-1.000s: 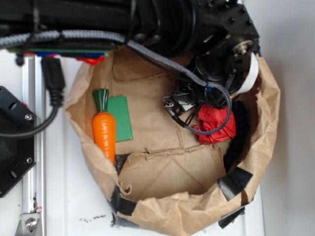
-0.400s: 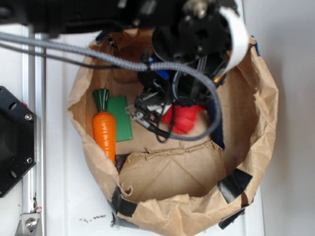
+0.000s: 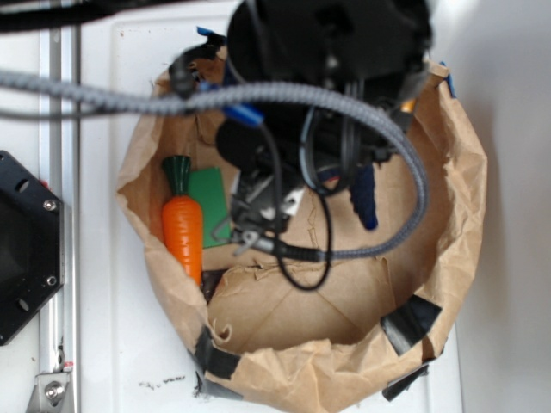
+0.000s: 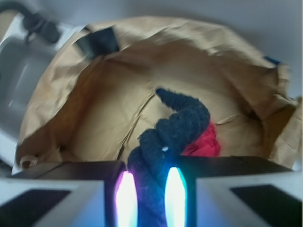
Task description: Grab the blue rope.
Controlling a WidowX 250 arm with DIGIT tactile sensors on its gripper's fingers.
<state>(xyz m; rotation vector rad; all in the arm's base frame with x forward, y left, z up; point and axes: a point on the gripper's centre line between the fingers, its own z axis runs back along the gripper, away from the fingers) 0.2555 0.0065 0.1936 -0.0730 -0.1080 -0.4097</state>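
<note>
Rope was the thing to watch: the blue rope point(image 4: 177, 125) ran up between the two lit fingers point(image 4: 127, 198) of the claw point(image 4: 150, 198), which sat narrow and clamped on it, its free end curling out over the paper bag point(image 4: 94, 109). From the exterior view a dark stretch of it hung below the arm inside the bag, probably lifted clear of the floor, though blur made that hard to judge. A red cloth point(image 4: 203, 142) lay beneath. The toy carrot point(image 3: 182, 228) and green card point(image 3: 211, 202) rested apart on the left, out of the way. The bag stood on a white tabletop point(image 3: 112, 344), a grey cable point(image 3: 258, 95) looping overhead.
</note>
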